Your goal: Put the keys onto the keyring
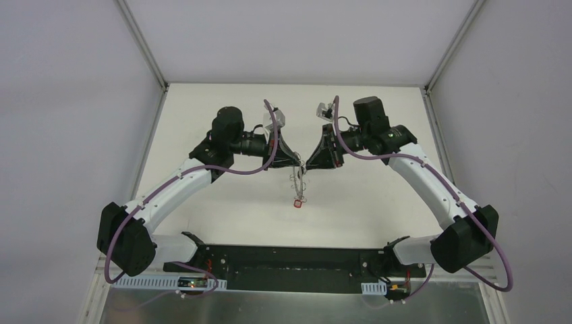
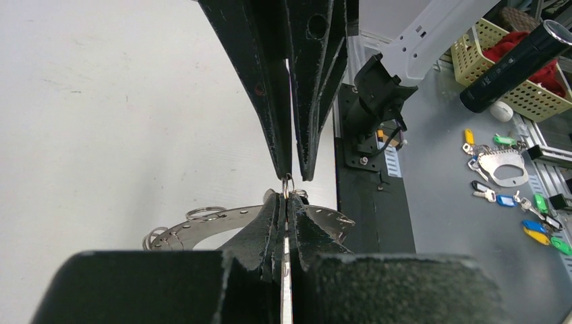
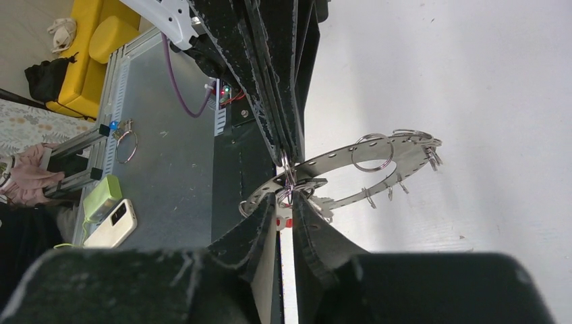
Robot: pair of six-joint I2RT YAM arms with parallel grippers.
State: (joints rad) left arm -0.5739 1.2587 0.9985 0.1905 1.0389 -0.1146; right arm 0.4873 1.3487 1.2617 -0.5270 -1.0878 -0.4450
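Held in mid-air over the middle of the white table (image 1: pixel 222 223): the keyring (image 3: pixel 334 156), a wide flat grey band rimmed with wire loops (image 3: pixel 374 152). Gripped at one spot on its rim from one side only. Clamped there by the left gripper (image 2: pixel 285 198), fingers drawn to a thin slit over the band's edge. Met tip to tip by the right gripper (image 3: pixel 284 198), fingers likewise narrow, closing on a small loop at the same spot. Dangling straight below the pinch, a key with a red head (image 1: pixel 298 201); touching the tabletop or not, impossible to tell. Hanging beside it under the band, small silver pieces, too tiny to tell apart. Flanked by the two black-and-white arms, bent inward from a black base bar (image 1: pixel 290 260) at the table's near edge. Beyond that edge, in the left wrist view, a grey bench (image 2: pixel 438 202) strewn with colour-tagged keys (image 2: pixel 506 200), and a yellow basket (image 2: pixel 482 50) further back. In the right wrist view, a phone (image 3: pixel 111 224) and a green box (image 3: pixel 101 197) lying side by side on grey metal.
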